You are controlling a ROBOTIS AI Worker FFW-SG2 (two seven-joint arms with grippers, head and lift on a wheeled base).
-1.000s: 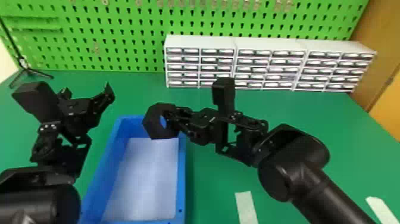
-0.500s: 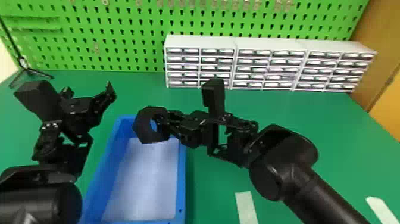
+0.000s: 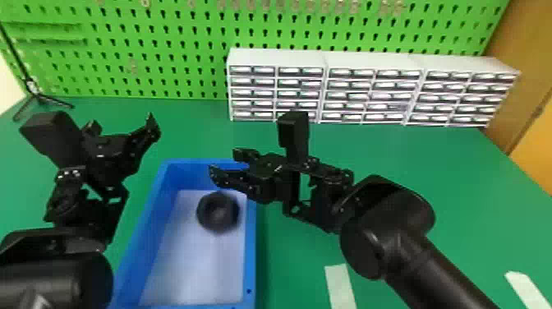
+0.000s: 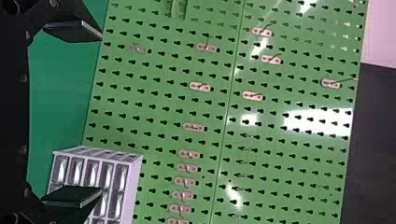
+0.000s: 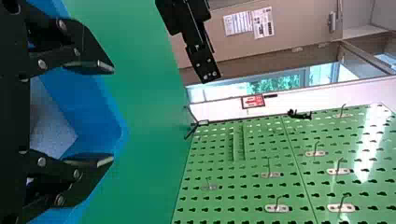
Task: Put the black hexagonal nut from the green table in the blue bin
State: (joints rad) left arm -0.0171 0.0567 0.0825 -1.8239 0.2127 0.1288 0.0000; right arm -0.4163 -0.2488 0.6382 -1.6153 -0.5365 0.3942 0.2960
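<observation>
Right jaws stand wide over the blue bin [image 3: 251,254], likely so the black nut [image 3: 205,213] drops inside. Left jaws gape empty.

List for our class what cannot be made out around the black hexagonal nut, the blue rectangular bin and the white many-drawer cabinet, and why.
- Nut, head view: blurred, so whether it touches the bin's floor is unclear.
- Bin, head view: far-right rim partly hidden by the black right gripper; near end cut off by the bottom edge.
- Cabinet, head view: drawer contents too small to identify.
</observation>
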